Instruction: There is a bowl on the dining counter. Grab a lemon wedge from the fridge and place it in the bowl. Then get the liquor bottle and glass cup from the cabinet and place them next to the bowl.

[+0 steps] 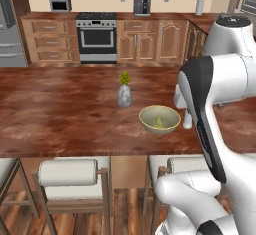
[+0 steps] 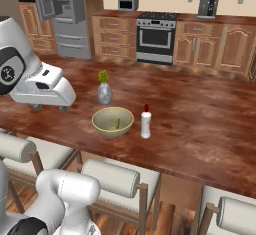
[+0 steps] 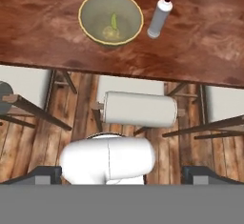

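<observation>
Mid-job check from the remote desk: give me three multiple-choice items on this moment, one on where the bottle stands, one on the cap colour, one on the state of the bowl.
1. Where does the liquor bottle stand?
A. On the dining counter beside the bowl
B. Inside the bowl
C. On a stool seat

2. What colour is the bottle's cap?
A. Blue
B. Red
C. Black

3. What is the state of the bowl?
A. Tipped on its side
B. Upright with the lemon wedge in it
C. Upright with the bottle lying in it

Key: 1 A, the right base view shows the bottle upright on the wood top, close to the bowl and apart from it. 2 B, the hand view shows a red cap. 3 B, a yellow-green wedge lies in the upright bowl.
</observation>
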